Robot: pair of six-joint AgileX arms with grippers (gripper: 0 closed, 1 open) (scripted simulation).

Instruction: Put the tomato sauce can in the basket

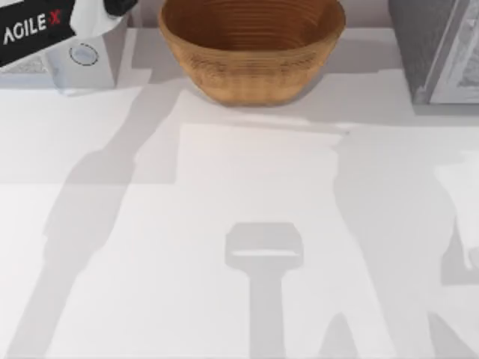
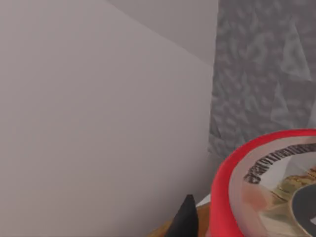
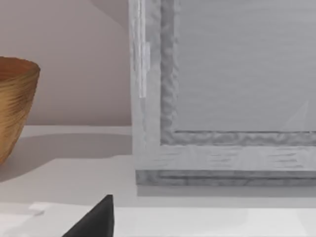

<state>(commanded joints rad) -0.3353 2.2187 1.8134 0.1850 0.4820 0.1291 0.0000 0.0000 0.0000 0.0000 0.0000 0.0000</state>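
Top view, inventory. Basket (image 1: 251, 46): woven wicker, top centre of frame, resting on the white table (image 1: 224, 224); interior appeared empty. Left arm (image 1: 45, 26): upper left corner of frame, branded AGILEX, beside a pale grey block (image 1: 90, 60). Grey cabinet (image 1: 434, 48): upper right corner.

Left wrist view. Tomato sauce can (image 2: 269, 190): red rim and printed label, lower right of frame, very close to the camera; one dark fingertip (image 2: 185, 219) beside it. Judged: can held by the left gripper, lifted, not yet in the basket. Remaining: carry over, release.

Right wrist view. Right gripper parked; grip width cannot be told. Basket at left edge.
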